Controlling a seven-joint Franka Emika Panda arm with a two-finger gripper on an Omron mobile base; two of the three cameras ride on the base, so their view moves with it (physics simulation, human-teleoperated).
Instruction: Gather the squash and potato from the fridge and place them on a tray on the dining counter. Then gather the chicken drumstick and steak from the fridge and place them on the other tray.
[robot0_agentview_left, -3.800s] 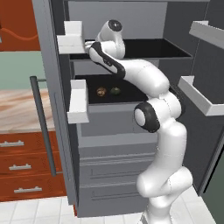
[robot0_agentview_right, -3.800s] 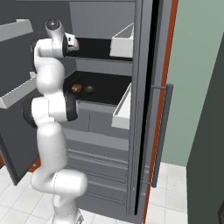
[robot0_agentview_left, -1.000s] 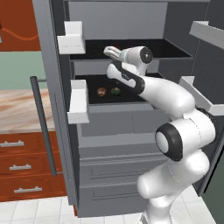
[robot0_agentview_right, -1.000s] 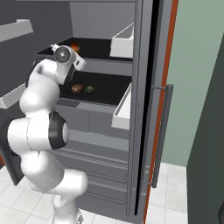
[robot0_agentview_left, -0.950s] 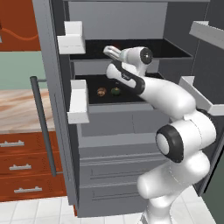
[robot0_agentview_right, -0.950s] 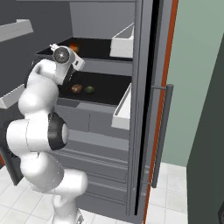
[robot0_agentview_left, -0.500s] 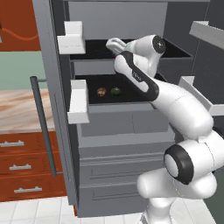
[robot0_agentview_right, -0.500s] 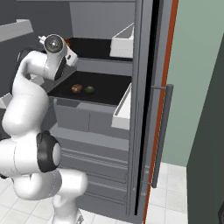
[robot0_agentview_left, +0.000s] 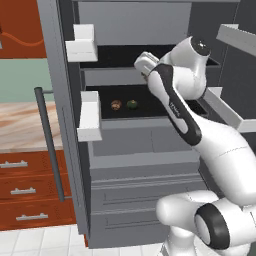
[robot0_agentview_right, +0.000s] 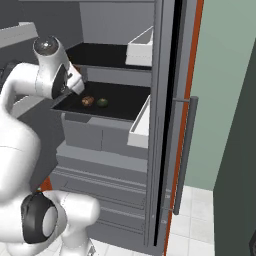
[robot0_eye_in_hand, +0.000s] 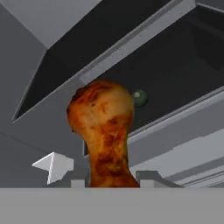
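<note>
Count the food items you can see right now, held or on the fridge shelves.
3. The chicken drumstick is held in the gripper. The potato and squash sit side by side on the middle shelf. The arm may hide others.
</note>
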